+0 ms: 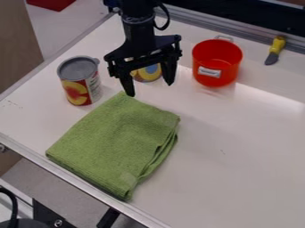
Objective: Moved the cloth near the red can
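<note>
The hand (149,90) hangs over the far part of the desk (238,156) with its two fingers spread wide, holding nothing. The green cloth (116,138) lies folded in a loose pad towards the desk's near edge, its far corner right under the finger nearer the red-labelled tin (77,82). Whether that fingertip touches the corner is hard to tell from this slant.

The tin stands upright just beside the cloth's far end; the red pot (216,62) sits well apart, beyond it. A yellow-and-blue tin (147,72) shows behind the fingers.

I judge this to be the point of grasp or release. If the labelled tin is the red can, the cloth is near enough, and the hand need only rise straight, without dragging the corner. If the pot is meant, the next move is to lower, close on that corner and draw the cloth across, keeping clear of the yellow-and-blue tin.
</note>
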`<state>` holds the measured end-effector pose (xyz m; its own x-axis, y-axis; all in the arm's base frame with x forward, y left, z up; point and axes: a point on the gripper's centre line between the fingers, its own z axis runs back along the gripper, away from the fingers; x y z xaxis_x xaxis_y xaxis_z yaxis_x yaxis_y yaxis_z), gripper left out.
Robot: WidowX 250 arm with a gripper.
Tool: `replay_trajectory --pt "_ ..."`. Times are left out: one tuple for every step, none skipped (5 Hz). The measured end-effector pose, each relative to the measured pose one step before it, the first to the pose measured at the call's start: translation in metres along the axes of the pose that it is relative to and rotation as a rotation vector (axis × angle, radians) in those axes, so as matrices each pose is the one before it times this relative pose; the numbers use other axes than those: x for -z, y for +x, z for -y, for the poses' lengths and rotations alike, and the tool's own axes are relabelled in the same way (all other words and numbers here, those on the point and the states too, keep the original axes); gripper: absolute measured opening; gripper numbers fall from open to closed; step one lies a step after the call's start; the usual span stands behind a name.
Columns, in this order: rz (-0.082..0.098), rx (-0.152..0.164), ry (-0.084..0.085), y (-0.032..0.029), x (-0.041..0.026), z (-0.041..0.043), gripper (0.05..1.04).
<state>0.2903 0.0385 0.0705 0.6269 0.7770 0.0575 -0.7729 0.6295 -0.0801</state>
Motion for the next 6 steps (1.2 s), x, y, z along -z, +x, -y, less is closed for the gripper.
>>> replay_trajectory --pt "-0.0225 0.0039 0.0209 -0.00444 0.00841 -0.00436 0.999" --pt "0.0234 0.0352 -0.0014 -0.00902 0.00340 -0.01893 0.999" --pt "0.0325 0.0262 -0.0031 -0.00066 -0.00157 -0.01564 0.964" --pt "0.0500 0.0638 0.0156 -0.00156 0.00598 -0.01206 0.698" --pt "0.0349 0.0600 0.0131 -0.00532 0.01037 -0.00802 0.401" --pt "0.0089 0.0605 -0.0027 -0.00884 0.00892 -0.00599 0.173"
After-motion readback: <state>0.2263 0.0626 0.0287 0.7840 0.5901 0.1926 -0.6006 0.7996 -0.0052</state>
